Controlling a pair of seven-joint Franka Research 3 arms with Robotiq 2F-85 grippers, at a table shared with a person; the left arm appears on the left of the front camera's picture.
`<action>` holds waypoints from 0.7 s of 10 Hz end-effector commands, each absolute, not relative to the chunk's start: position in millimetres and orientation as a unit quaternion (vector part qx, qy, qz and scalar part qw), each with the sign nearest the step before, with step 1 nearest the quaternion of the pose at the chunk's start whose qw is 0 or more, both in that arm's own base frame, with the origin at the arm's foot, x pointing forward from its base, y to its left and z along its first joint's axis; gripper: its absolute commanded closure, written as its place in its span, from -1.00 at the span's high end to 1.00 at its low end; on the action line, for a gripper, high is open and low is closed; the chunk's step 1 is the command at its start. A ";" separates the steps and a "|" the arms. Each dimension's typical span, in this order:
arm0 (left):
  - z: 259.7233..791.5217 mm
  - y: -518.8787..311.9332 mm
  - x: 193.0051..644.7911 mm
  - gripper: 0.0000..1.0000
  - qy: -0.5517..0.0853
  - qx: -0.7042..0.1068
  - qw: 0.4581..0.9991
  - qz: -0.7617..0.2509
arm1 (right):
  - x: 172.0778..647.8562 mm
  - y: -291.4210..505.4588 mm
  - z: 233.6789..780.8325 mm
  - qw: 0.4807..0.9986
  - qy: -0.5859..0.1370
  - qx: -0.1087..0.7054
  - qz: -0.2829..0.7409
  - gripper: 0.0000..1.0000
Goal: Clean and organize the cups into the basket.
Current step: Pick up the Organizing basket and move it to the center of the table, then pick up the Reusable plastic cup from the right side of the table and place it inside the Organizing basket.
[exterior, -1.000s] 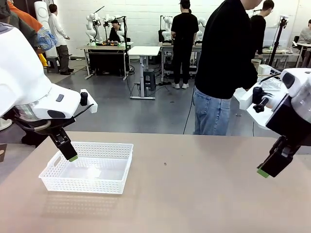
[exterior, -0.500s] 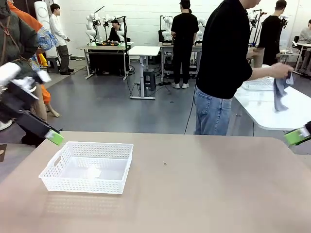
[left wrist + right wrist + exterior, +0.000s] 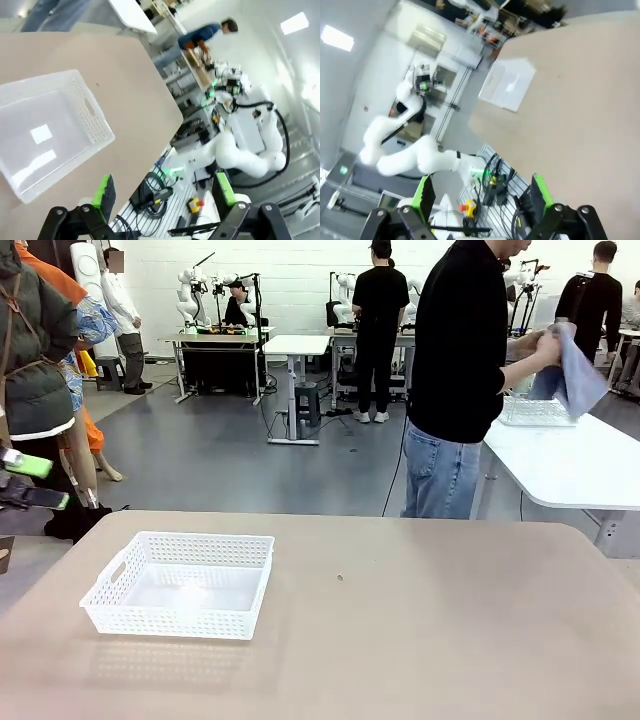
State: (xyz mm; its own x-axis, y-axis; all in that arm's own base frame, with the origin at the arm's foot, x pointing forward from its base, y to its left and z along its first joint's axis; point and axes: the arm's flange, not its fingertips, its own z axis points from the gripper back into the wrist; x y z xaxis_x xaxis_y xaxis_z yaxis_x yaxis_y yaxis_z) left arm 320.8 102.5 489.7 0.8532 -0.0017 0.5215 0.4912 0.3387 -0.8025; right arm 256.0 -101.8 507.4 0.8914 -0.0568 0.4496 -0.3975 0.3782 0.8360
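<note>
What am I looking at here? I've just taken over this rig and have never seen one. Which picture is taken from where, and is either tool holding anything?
These are two robot arms at a tan table, each ending in a two-finger tool with green pads. The wide picture comes from a fixed camera between the arms, looking across at a person who handles a blue cloth over a side table. The other two come from cameras on the wrists, looking along each tool's fingers: the left tool and the right tool. Both are open and hold nothing. On the table lies one white lattice basket, with nothing in it.
</note>
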 end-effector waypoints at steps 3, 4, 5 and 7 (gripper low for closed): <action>483.9 180.0 294.7 1.00 -0.240 -0.550 0.797 -0.066 | 214.0 -162.6 472.8 0.822 -0.242 0.514 0.033 1.00; 481.4 197.2 285.8 1.00 -0.245 -0.551 0.797 -0.047 | 203.8 -181.8 468.8 0.817 -0.253 0.518 0.020 1.00; 478.4 211.0 276.8 1.00 -0.247 -0.552 0.796 -0.034 | 193.5 -201.0 463.7 0.813 -0.263 0.519 0.002 1.00; 473.1 236.3 258.5 1.00 -0.248 -0.541 0.804 -0.003 | 168.0 -235.6 459.4 0.786 -0.293 0.544 -0.025 1.00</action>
